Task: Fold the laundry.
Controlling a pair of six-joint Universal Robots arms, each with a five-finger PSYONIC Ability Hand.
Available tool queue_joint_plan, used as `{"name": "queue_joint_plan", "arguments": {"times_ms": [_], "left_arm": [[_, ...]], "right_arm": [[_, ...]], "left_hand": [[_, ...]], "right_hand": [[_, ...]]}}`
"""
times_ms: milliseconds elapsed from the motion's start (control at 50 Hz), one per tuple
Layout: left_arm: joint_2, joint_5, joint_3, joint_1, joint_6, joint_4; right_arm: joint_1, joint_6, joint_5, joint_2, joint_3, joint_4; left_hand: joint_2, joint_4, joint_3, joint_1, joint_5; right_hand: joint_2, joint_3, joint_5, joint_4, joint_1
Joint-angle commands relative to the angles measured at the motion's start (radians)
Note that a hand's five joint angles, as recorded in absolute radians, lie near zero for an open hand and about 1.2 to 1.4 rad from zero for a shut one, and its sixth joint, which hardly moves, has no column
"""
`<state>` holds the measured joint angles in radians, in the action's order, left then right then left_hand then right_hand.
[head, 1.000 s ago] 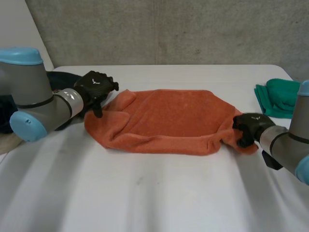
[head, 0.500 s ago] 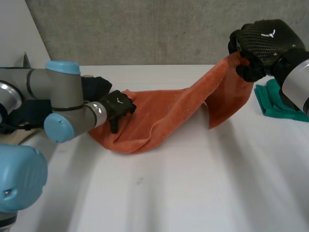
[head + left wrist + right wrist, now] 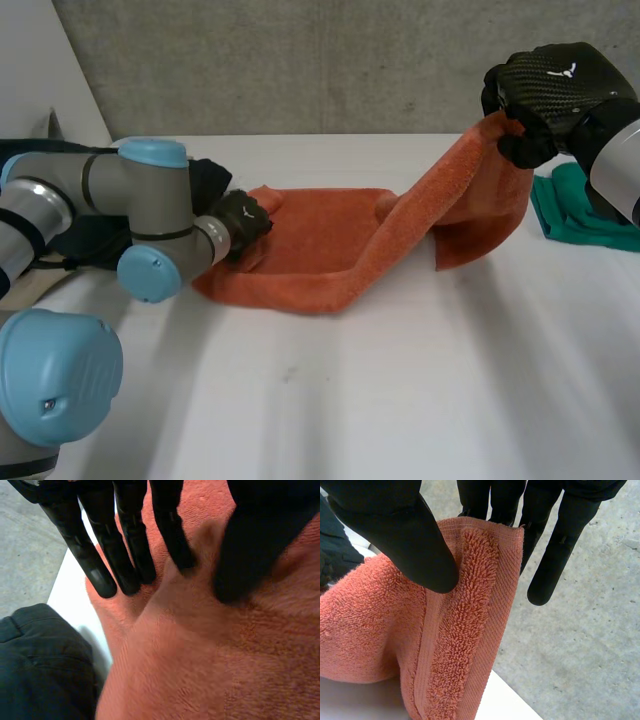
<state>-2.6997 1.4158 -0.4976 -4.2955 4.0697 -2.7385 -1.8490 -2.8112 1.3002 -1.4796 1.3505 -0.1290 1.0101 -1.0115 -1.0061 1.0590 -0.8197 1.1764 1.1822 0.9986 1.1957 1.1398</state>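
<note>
Straight fingers [image 3: 555,555] and the thumb of the right hand [image 3: 550,90] pinch the hemmed edge of the orange towel [image 3: 320,250], raised above the white table [image 3: 400,400]. The right wrist view shows the hem's woven band. The left hand [image 3: 240,222] lays its fingers [image 3: 125,545] on the towel's other end, nipping a ridge against the thumb, with a dark garment [image 3: 40,665] beside them. A green cloth [image 3: 575,205] lies past the right hand, whose back bears a small white emblem [image 3: 562,70].

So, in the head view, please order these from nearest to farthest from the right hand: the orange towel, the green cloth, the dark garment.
1. The orange towel: its corner is pinched in the right hand.
2. The green cloth: on the table, at the right side, close by that hand.
3. The dark garment: far across, at the left side.
</note>
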Motion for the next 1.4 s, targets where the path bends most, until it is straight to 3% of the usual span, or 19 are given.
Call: {"name": "queue_joint_plan", "arguments": {"times_ms": [20, 40, 100, 200, 320, 460, 560, 620, 840, 1060, 1160, 1260, 1320, 1400], "left_arm": [[0.087, 0.161, -0.028, -0.001, -0.04, -0.038], [0.134, 0.21, -0.062, -0.003, -0.069, -0.065], [0.22, 0.242, -0.143, -0.009, -0.124, -0.096], [0.444, 0.218, -0.396, -0.043, -0.231, -0.109], [0.595, 0.187, -0.611, -0.107, -0.224, -0.095], [0.75, 0.157, -0.901, -0.171, -0.204, 0.054], [0.817, 0.091, -1.071, -0.202, -0.14, 0.088], [0.827, 0.077, -1.108, -0.21, -0.126, 0.077], [0.699, 0.08, -1.076, -0.208, -0.232, -0.254], [0.586, 0.12, -0.966, -0.17, -0.245, -0.293], [0.577, 0.156, -0.752, -0.155, -0.261, -0.351], [0.641, 0.183, -0.454, -0.15, -0.4, -0.513], [0.663, 0.193, -0.32, -0.144, -0.497, -0.605], [0.655, 0.244, -0.236, -0.135, -0.592, -0.618]], "right_arm": [[0.034, 0.016, 0.007, 0.002, -0.004, 0.002], [0.051, 0.021, 0.007, 0.002, -0.007, 0.002], [0.08, 0.027, 0.007, 0.005, -0.01, -0.003], [0.161, 0.056, -0.002, 0.021, -0.01, -0.024], [0.218, 0.11, -0.045, 0.036, -0.01, -0.084], [0.258, 0.37, -0.091, 0.084, -0.004, -0.285], [0.283, 0.68, -0.058, 0.152, 0.05, -0.496], [0.287, 0.775, -0.024, 0.179, 0.056, -0.532], [0.186, 0.53, 0.079, 0.326, 0.033, -0.216], [0.119, 0.378, 0.137, 0.369, 0.019, 0.006], [0.102, 0.384, 0.165, 0.418, -0.128, 0.15], [0.103, 0.288, 0.258, 0.435, -0.325, 0.478], [0.103, 0.202, 0.271, 0.423, -0.352, 0.661], [0.099, 0.136, 0.263, 0.394, -0.35, 0.837]], "left_hand": [[0.386, -0.385, -0.39, 0.337, -0.402], [0.386, -0.385, -0.39, 0.337, -0.402], [0.386, -0.385, -0.39, 0.337, -0.402], [0.386, -0.385, -0.39, 0.337, -0.402], [0.386, -0.385, -0.39, 0.337, -0.402], [0.386, -0.385, -0.39, 0.337, -0.402], [0.386, -0.385, -0.39, 0.337, -0.402], [0.386, -0.385, -0.39, 0.337, -0.402], [0.386, -0.385, -0.39, 0.337, -0.402], [0.386, -0.385, -0.39, 0.337, -0.402], [0.386, -0.385, -0.39, 0.337, -0.402], [0.386, -0.385, -0.39, 0.337, -0.402], [0.386, -0.385, -0.39, 0.337, -0.402], [0.386, -0.385, -0.39, 0.337, -0.402]], "right_hand": [[0.22, 0.214, 0.223, 0.201, 0.256], [0.22, 0.214, 0.223, 0.201, 0.256], [0.22, 0.214, 0.223, 0.201, 0.256], [0.22, 0.214, 0.223, 0.201, 0.256], [0.22, 0.214, 0.223, 0.201, 0.256], [0.22, 0.214, 0.223, 0.201, 0.256], [0.22, 0.214, 0.223, 0.201, 0.256], [0.22, 0.214, 0.223, 0.201, 0.256], [0.22, 0.214, 0.223, 0.201, 0.256], [0.22, 0.214, 0.223, 0.201, 0.256], [0.22, 0.214, 0.223, 0.201, 0.256], [0.22, 0.214, 0.223, 0.201, 0.256], [0.22, 0.214, 0.223, 0.201, 0.256], [0.22, 0.214, 0.223, 0.201, 0.256]]}}
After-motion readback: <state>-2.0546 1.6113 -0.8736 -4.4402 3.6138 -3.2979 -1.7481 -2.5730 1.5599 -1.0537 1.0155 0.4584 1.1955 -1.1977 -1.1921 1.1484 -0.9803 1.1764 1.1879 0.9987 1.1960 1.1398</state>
